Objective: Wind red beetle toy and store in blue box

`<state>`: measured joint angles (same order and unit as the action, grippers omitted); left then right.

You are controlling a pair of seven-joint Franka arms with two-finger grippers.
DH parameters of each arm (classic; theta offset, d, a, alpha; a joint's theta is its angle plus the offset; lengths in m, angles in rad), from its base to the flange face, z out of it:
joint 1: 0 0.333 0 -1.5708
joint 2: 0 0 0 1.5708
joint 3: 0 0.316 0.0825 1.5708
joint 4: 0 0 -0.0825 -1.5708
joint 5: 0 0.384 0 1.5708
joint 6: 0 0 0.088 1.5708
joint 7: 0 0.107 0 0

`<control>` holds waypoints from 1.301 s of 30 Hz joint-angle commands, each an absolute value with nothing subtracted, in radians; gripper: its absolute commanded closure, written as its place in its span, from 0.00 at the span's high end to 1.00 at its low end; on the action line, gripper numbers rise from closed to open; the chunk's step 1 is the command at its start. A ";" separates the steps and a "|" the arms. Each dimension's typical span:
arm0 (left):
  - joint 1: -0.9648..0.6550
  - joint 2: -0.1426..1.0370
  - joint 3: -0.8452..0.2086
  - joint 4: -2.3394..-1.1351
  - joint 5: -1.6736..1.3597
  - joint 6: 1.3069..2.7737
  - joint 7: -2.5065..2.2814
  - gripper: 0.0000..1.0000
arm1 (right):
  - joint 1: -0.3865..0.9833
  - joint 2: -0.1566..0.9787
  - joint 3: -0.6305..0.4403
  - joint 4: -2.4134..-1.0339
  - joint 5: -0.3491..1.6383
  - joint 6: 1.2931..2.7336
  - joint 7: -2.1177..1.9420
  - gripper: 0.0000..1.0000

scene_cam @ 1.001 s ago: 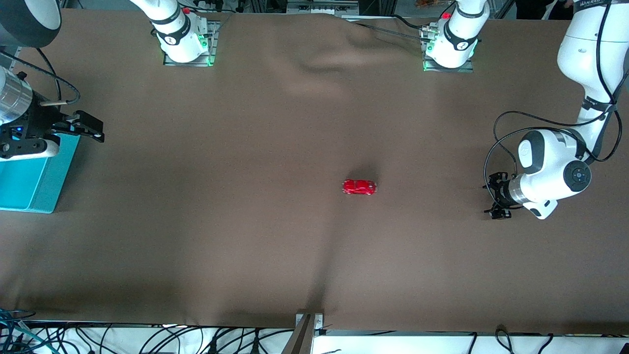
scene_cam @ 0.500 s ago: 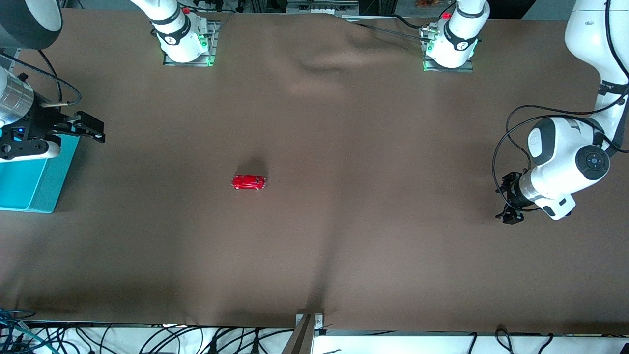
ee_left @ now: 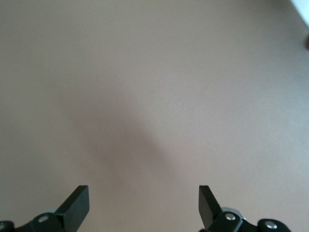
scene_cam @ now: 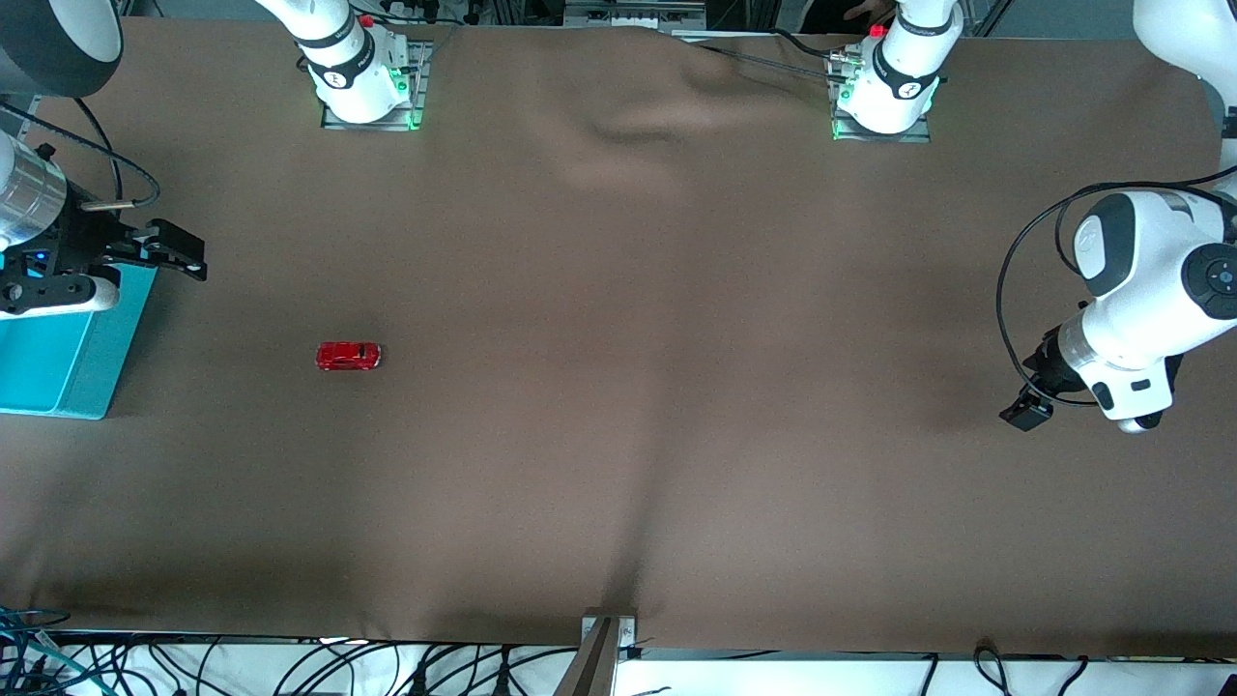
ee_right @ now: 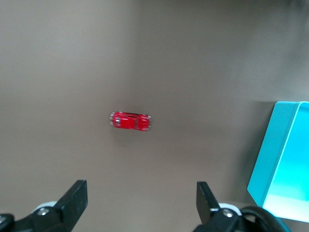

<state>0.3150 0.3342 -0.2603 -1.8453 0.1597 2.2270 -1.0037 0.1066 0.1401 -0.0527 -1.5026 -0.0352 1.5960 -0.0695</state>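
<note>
Rolling across the bench (scene_cam: 618, 387) on its own, the red beetle toy (scene_cam: 348, 356) has travelled from the middle of the cloth a second ago to a spot much closer to the right arm's end, and my left arm has drawn back and lifted toward its own end of the bench. From the left wrist view I see the left gripper (ee_left: 144, 205) with its jaws spread wide and released, nothing between them, only bare brown cloth below. In the front view the left gripper (scene_cam: 1029, 406) hangs over the cloth at the left arm's end, well apart from the toy. The right gripper (ee_right: 140, 203) waits with its jaws also spread and empty; in its wrist view the toy (ee_right: 130, 121) sits on the cloth ahead of the jaws, roughly in line with the gap between them but not yet within reach, blurred along its length. The blue box (ee_right: 285, 164) lies off to one side of those jaws, its turquoise wall and inner floor showing. From the front, the right gripper (scene_cam: 169, 253) is over the box's (scene_cam: 68, 358) edge, with the toy standing on the bench near the box but clear of it.
</note>
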 commanded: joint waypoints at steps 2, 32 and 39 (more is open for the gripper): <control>0.316 0.302 -0.267 -1.760 0.189 2.102 -0.846 1.00 | 0.106 0.141 -0.051 -1.491 -0.029 1.583 -0.058 1.00; 0.319 0.305 -0.290 -1.390 0.144 1.749 -0.353 1.00 | 0.104 0.156 -0.051 -1.491 -0.048 1.585 -0.054 1.00; 0.314 0.304 -0.301 -1.368 0.143 1.727 -0.308 1.00 | 0.115 0.150 -0.046 -1.491 -0.078 1.582 -0.049 1.00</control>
<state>0.3128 0.2992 -0.2891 -1.4025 0.1554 1.7717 -0.3612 0.1061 0.1550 -0.0531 -1.5030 -0.0399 1.5963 -0.0691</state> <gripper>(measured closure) 0.000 0.000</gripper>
